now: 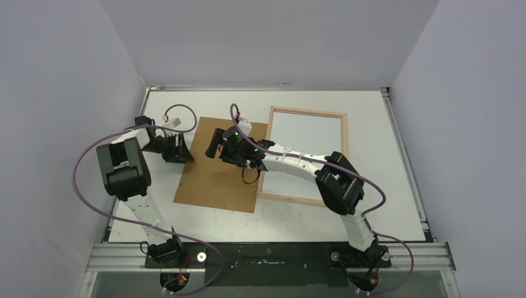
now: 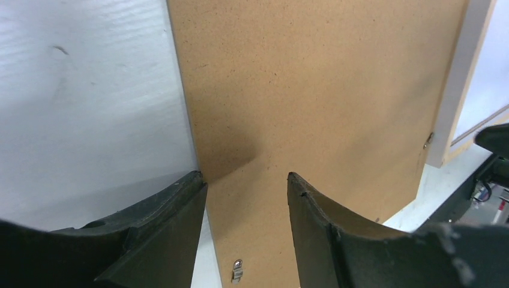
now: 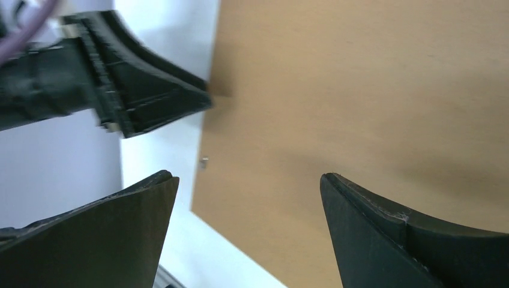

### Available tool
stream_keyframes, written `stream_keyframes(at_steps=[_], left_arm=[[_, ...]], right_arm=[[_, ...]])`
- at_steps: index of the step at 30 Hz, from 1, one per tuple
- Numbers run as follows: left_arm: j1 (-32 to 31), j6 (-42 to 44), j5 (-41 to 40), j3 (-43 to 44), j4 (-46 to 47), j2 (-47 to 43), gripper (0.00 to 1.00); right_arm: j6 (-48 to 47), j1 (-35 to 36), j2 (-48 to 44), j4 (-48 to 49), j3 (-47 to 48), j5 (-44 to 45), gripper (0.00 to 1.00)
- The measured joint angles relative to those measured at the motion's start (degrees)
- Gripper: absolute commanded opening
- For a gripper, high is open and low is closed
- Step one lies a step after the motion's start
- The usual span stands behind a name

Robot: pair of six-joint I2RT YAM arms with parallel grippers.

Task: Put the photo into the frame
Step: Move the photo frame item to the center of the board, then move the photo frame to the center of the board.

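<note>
The frame [image 1: 308,112] of pale wood lies flat at the right of the table, and its bar [image 2: 459,72] shows at the right of the left wrist view. A flat white surface [image 1: 307,146] fills its inside; I cannot tell whether that is the photo's back. My left gripper [image 1: 185,155] [image 2: 244,175] is open and low at the left edge of the brown backing panel [image 1: 214,183] [image 2: 312,90], with one fingertip [image 3: 201,101] at that edge. My right gripper [image 1: 214,144] [image 3: 249,175] hangs wide open above the panel [image 3: 360,90], holding nothing.
The panel lies just left of the frame, touching its left bar. A small metal clip [image 2: 237,270] [image 3: 204,161] sits near the panel's left edge. The cable with a white plug [image 1: 175,121] at the back left is my left gripper's own. Grey walls close in on three sides.
</note>
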Motion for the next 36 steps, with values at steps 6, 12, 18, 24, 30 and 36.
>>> stream_keyframes(at_steps=[6, 12, 18, 24, 30, 36], left_arm=[[-0.3, -0.2, 1.0, -0.4, -1.4, 0.0, 0.50], [0.2, -0.2, -1.3, -1.2, -1.9, -1.1, 0.50], [0.2, 0.1, -6.0, -2.6, -1.6, -3.1, 0.49], [0.2, 0.6, -7.7, -2.6, -1.6, -3.5, 0.49], [0.2, 0.8, -8.0, -2.6, -1.6, -3.7, 0.50], [0.2, 0.9, -8.5, -2.6, -1.9, -4.0, 0.50]], right_arm=[[-0.5, 0.5, -2.1, 0.5, 1.1, 0.9, 0.92], [-4.1, 0.9, -2.1, -6.6, 3.5, 7.5, 0.92], [-6.8, 0.7, -1.6, -9.9, 0.6, 13.1, 0.92], [-8.1, 0.0, -1.0, -11.8, -1.3, 15.7, 0.92], [-8.0, -1.2, -1.0, -11.7, -4.9, 15.9, 0.92], [-7.8, -3.1, -1.0, -10.4, -8.6, 15.7, 0.92]])
